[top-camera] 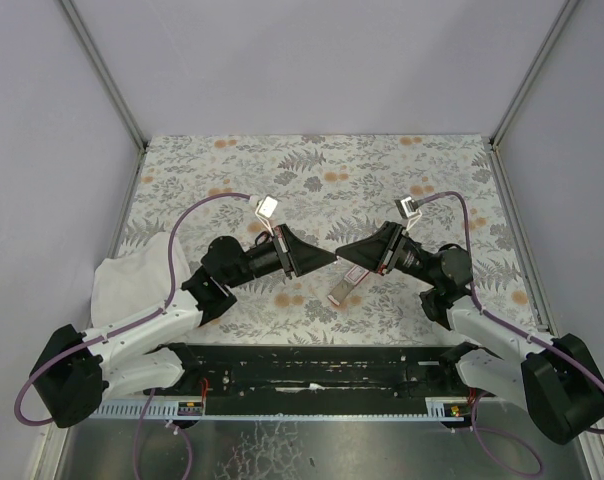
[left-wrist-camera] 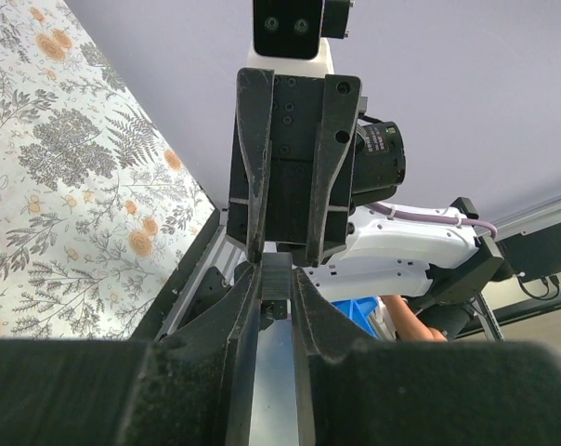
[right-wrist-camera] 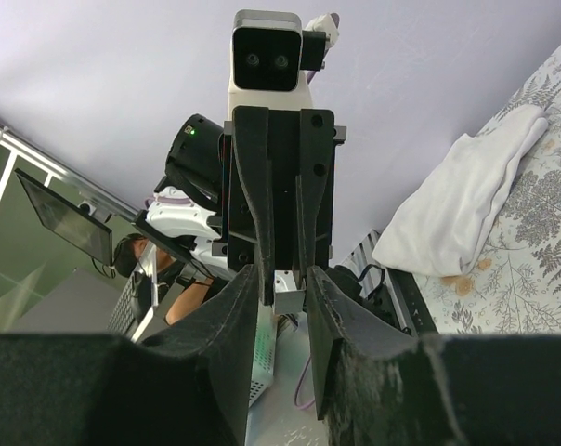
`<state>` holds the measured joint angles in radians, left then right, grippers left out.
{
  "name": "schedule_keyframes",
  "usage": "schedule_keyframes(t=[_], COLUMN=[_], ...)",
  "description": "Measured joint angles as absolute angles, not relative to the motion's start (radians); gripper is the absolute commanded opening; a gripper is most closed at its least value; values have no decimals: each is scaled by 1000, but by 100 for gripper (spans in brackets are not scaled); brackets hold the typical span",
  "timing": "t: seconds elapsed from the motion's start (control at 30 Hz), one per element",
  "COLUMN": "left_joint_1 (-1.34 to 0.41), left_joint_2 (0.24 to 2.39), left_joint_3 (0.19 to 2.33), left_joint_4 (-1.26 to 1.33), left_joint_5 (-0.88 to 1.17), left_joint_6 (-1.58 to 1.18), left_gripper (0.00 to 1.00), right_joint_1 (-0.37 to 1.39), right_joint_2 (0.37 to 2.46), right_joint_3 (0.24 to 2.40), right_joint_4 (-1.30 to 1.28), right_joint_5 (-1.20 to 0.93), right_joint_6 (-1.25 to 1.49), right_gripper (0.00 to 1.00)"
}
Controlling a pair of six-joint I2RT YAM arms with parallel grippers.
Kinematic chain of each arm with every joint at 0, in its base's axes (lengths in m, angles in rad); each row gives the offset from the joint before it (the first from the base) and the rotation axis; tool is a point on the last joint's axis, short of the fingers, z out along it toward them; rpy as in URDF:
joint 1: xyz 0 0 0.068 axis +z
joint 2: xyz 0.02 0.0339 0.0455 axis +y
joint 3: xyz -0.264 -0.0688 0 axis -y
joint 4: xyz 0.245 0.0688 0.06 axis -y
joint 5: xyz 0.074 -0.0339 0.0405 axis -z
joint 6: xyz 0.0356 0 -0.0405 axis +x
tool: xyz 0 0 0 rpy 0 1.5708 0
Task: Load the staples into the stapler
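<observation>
— Stapler [top-camera: 347, 285]?
— Slim pink-and-silver bar, slanting just below right tool [top-camera: 342, 252], over floral tabletop [top-camera: 282, 170].
— Tools?
— Left tool [left-wrist-camera: 276, 269] clamped on dark block [left-wrist-camera: 276, 284], tip-to-tip with right tool; right's grip: cannot tell.

Quick colour rundown: the tablecloth [top-camera: 312, 165] is white with grey fern leaves and little orange flowers; the stapler [top-camera: 345, 287] is salmon-pink with a silvery bit; the left gripper [top-camera: 327, 257] and right gripper [top-camera: 344, 250], right by the stapler, are both matte black; the arms [top-camera: 147, 335] are white with black bases; the cables [top-camera: 197, 210] are purple; the crumpled cloth [top-camera: 127, 285], way off left of the stapler, is plain white; the walls [top-camera: 312, 60] are pale lilac-grey; the metal strip [left-wrist-camera: 276, 372] in the left wrist view is shiny silver, black block at its tip.
</observation>
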<state>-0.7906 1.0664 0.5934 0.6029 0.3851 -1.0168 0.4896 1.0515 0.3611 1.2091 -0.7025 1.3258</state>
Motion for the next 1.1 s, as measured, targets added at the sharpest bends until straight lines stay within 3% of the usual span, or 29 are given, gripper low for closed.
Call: schedule_keyframes(t=[0.33,0.67,0.97,1.1], left_joint_1=[-790,-790,-788,-768], left_joint_2=[1066,1066,1063,1025], left_joint_3=[592,587,587,587], left_joint_4=[615,636,599,520], left_joint_5=[378,377,346,315], left_joint_6=[-1024,-1028,-997,-960], left_gripper=[15,16,69,80], right_joint_1=[496,496,498,499], right_joint_2=[1062,1062,1052,1011], right_joint_3=[361,357,350,358], right_joint_4=[1218,1231,1216,1045], right_joint_5=[-709,-698,-692,-686], right_joint_6=[1332,1350,1330,1219], right_gripper=[22,18,17,18])
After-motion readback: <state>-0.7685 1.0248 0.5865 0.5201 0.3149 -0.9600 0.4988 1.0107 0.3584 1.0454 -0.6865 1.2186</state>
